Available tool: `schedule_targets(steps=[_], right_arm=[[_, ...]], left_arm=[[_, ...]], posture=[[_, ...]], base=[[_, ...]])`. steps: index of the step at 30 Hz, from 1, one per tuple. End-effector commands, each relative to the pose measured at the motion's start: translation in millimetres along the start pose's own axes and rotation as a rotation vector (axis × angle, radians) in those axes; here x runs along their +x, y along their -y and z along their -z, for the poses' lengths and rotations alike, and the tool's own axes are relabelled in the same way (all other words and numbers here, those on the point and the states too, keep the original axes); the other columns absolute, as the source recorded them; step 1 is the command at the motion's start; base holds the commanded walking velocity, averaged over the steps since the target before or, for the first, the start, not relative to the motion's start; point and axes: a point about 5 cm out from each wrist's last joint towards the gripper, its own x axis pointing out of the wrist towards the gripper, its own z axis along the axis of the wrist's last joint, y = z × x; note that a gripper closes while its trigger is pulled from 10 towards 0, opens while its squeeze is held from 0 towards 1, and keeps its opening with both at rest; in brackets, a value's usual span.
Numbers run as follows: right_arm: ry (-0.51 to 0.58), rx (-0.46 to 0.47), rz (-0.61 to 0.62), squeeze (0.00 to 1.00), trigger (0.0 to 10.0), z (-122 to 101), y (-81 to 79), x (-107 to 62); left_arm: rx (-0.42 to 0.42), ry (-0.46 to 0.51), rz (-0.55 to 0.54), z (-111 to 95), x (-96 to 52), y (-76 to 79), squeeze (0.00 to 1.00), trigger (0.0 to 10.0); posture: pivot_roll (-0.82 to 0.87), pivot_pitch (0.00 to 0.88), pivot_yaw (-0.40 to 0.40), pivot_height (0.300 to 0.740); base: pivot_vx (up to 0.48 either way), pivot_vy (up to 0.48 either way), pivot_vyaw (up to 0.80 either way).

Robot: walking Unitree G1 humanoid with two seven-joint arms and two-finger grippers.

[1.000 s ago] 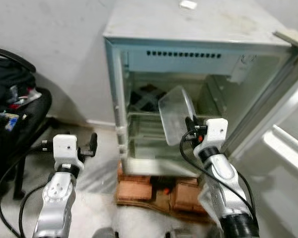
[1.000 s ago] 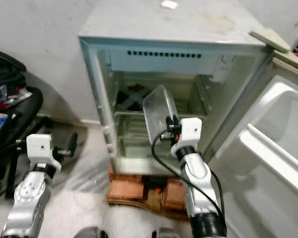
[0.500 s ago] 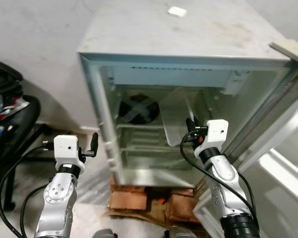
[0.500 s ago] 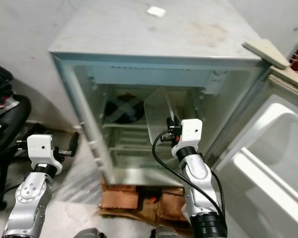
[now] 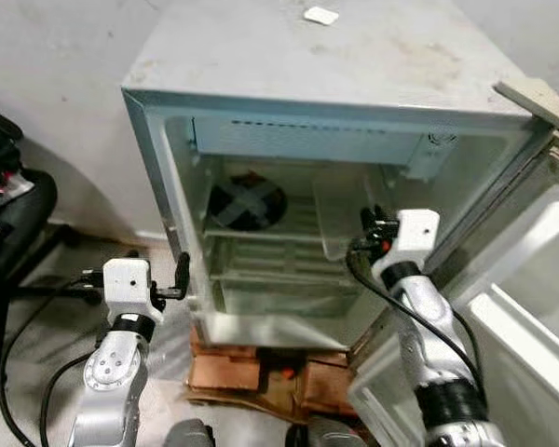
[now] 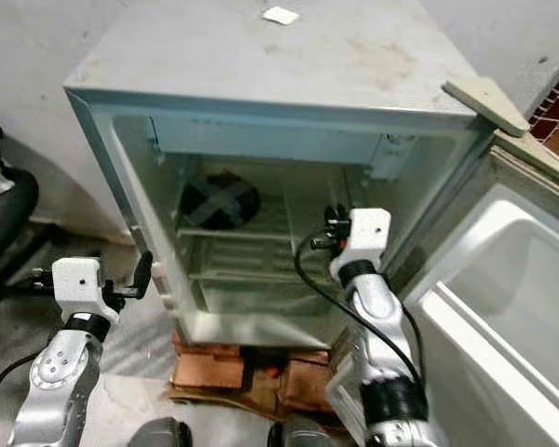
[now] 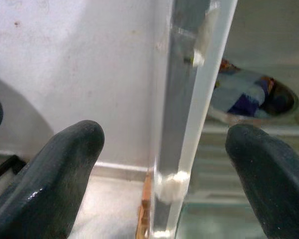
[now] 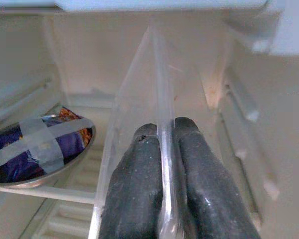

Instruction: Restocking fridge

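Note:
A small white fridge stands open in front of me. My right gripper reaches into its upper right part, shut on the wall of a clear plastic container. In the right wrist view the two fingers pinch that thin clear wall. A metal bowl covered in dark wrap, with tape crossed over it, sits on the shelf at the back left. My left gripper hangs open and holds nothing, low beside the fridge's left front edge.
The fridge door stands open on the right, close to my right arm. The fridge rests on bricks. A black chair is at the far left. A small white scrap and a wooden piece lie on the fridge top.
The camera has moved closer and higher. My right gripper has carried the clear container from the fridge mouth deeper inside, toward the upper right. The left gripper has stayed open.

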Motion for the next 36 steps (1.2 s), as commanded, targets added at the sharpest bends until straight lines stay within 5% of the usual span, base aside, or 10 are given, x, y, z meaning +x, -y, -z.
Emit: schedule_targets(steps=[1, 11, 20, 30, 31, 36], right_arm=[[-0.020, -0.004, 0.011, 0.00, 10.0, 5.7, -0.8, 0.0], [-0.114, 0.064, 0.040, 0.00, 10.0, 26.2, -14.9, 12.4], [-0.086, 0.152, 0.159, 0.00, 10.0, 14.6, -11.4, 38.5], [-0.146, 0.261, 0.211, 0.00, 10.0, -2.4, -27.8, 70.0], [-0.150, 0.260, 0.198, 0.95, 10.0, -6.3, -32.9, 74.0], [-0.095, 0.204, 0.167, 1.00, 10.0, -24.9, -41.0, 84.5]], left_arm=[[-0.008, 0.000, -0.004, -2.2, -1.7, 0.7, 0.00, 10.0], [0.010, -0.016, -0.024, -10.6, -23.1, -5.8, 0.00, 10.0], [0.017, -0.028, -0.039, -19.0, -32.8, -8.7, 0.00, 10.0], [0.026, -0.042, -0.042, -22.2, -34.5, -10.9, 0.00, 10.0], [0.026, -0.042, -0.041, -22.7, -34.1, -9.7, 0.00, 10.0], [0.020, -0.041, -0.053, -24.5, -34.3, -8.9, 0.00, 10.0]], posture=[[0.11, 0.182, -0.072, 0.740], [0.17, 0.242, -0.066, 0.740], [0.22, 0.271, -0.057, 0.740], [0.24, 0.272, -0.054, 0.740], [0.24, 0.271, -0.058, 0.740], [0.25, 0.273, -0.065, 0.740]], base=[[0.000, 0.000, 0.00], [0.000, 0.000, 0.00], [0.000, 0.000, 0.00], [0.000, 0.000, 0.00], [0.000, 0.000, 0.00], [0.000, 0.000, 0.00]])
